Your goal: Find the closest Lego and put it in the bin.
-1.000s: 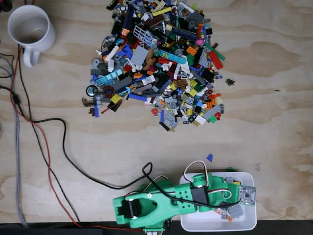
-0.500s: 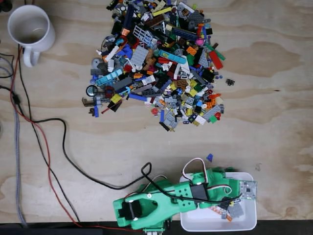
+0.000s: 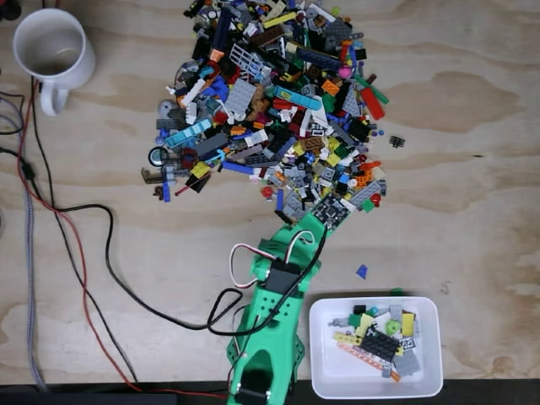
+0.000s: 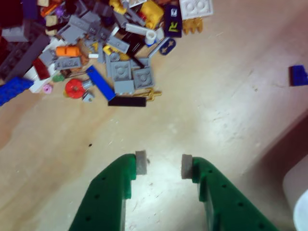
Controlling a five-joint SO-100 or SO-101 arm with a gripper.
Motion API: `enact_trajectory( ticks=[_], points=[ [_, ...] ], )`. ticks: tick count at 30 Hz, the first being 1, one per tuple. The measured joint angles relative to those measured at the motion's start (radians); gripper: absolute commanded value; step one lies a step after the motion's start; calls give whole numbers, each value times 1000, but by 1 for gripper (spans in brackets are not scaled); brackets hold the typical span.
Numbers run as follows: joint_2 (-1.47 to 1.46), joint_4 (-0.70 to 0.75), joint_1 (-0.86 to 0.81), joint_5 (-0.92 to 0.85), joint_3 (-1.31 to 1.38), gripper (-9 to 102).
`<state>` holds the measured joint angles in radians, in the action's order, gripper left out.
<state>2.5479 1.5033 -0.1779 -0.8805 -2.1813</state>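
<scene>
My green gripper [image 4: 163, 165] is open in the wrist view, nothing between its grey pads [image 4: 140, 162], and it hovers over bare wood. Just ahead lies the near edge of the Lego pile [image 4: 96, 53]: a black flat strip [image 4: 126, 101], two grey plates [image 4: 130, 77] and a red round piece [image 4: 74, 88]. In the fixed view the arm [image 3: 274, 321] reaches up from the bottom edge, and its gripper [image 3: 319, 219] is at the lower edge of the Lego pile [image 3: 270, 101]. The white bin [image 3: 325, 380] sits to the arm's right and holds several pieces.
A lone blue piece [image 3: 361, 271] lies on the wood between pile and bin, seen too in the wrist view as the blue piece [image 4: 298, 75]. A white mug [image 3: 52, 51] stands top left. Black and red cables [image 3: 93, 253] trail down the left side. The bin's corner [image 4: 298, 192] shows at lower right.
The arm has swung from over the bin to the left and up toward the pile's lower edge. The bin's contents are now uncovered.
</scene>
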Motion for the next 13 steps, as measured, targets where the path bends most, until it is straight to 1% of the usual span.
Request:
enact_trajectory(
  ticks=[2, 4, 9, 13],
  points=[
    [11, 9, 150, 55, -2, 13],
    [17, 9, 247, 83, -2, 13],
    [17, 8, 333, 107, -2, 13],
    [8, 0, 342, 110, -2, 13]
  ],
)
